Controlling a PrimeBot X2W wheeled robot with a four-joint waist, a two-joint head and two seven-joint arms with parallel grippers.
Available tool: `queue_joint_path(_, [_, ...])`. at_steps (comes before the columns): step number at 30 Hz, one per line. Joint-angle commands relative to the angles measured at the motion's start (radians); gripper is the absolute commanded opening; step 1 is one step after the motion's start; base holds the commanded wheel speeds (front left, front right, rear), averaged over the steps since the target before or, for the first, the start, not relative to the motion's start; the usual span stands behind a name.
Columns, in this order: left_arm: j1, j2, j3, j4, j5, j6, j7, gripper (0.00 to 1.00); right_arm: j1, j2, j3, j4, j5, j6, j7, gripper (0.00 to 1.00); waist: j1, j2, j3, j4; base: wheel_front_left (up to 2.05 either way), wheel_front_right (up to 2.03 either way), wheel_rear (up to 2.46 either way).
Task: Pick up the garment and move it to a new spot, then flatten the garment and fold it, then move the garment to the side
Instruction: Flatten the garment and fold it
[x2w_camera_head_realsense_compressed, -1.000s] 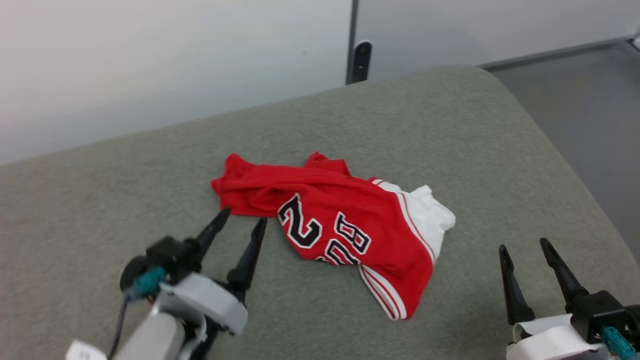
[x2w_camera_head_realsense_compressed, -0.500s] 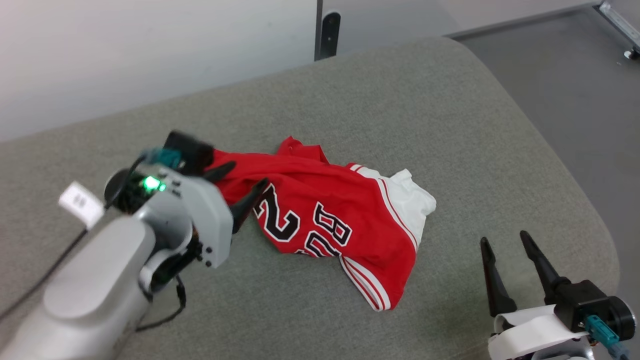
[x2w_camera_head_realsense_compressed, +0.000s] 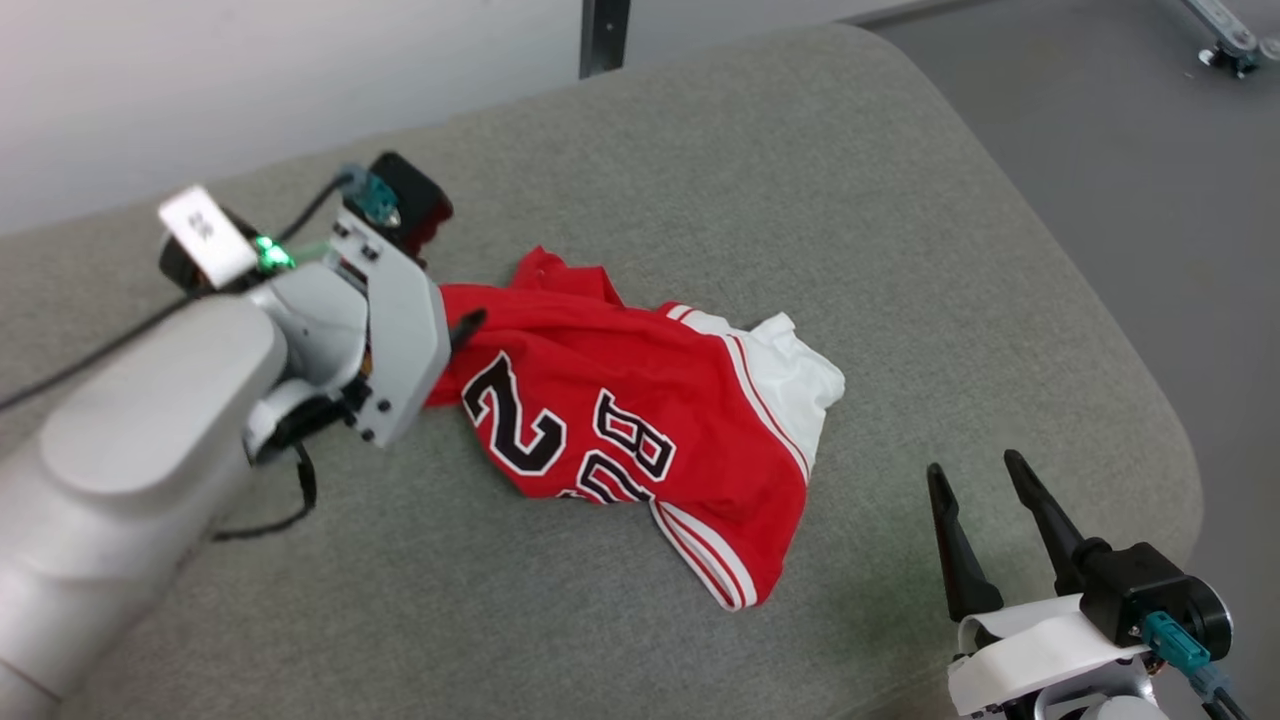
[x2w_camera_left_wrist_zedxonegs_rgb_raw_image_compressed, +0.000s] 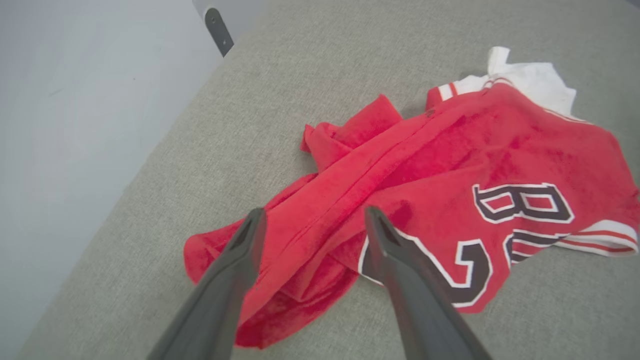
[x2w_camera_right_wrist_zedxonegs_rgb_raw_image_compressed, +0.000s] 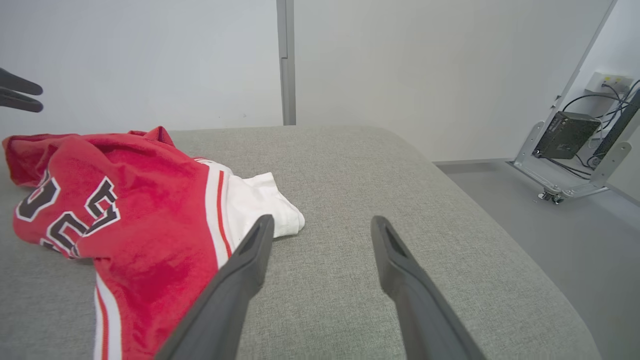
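garment, a red jersey with white sleeves, lies crumpled midway across the grey padded surface, not yet lifted. black white-edged numeral 2 and letter B read clearly; characters beneath vanish into a fold. left claw hovers over the bunched red end, fingers spread wide astride a ridge of cloth, gripping nothing, seemingly lined up for the pick-up. right claw, equally wide and empty, waits apart off the striped hem. white tag on the left wrist: print illegible.
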Motion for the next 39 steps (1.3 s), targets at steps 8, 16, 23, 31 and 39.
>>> queue_joint_path(8, [-0.112, 0.025, -0.165, 0.062, -0.096, 0.001, 0.061, 1.0, -0.023, 0.005, 0.02, 0.013, 0.038, -0.001, -0.001, 1.0, 0.0, 0.0, 0.061, -0.042, 0.0, 0.0, 0.0])
queue_joint_path(16, [-0.16, 0.018, -0.226, 0.143, -0.187, 0.001, 0.134, 0.64, -0.034, 0.004, 0.038, 0.014, 0.062, -0.001, -0.001, 1.0, 0.0, 0.0, 0.097, -0.06, 0.0, 0.0, 0.0])
queue_joint_path(23, [-0.155, 0.007, -0.242, 0.174, -0.255, 0.001, 0.196, 0.0, -0.036, 0.005, 0.036, 0.019, 0.072, -0.001, -0.001, 1.0, 0.0, 0.0, 0.104, -0.058, 0.0, 0.0, 0.0])
queue_joint_path(31, [-0.192, -0.014, -0.248, 0.148, -0.286, 0.001, 0.246, 0.0, -0.029, 0.005, 0.016, 0.03, 0.055, -0.001, -0.001, 1.0, 0.0, 0.0, 0.073, -0.017, 0.0, 0.0, 0.0])
queue_joint_path(39, [-0.179, 0.001, -0.247, 0.043, -0.34, 0.001, 0.314, 0.0, -0.011, 0.004, -0.017, 0.042, 0.023, -0.001, -0.001, 1.0, 0.0, 0.0, 0.026, 0.064, 0.0, 0.0, 0.0])
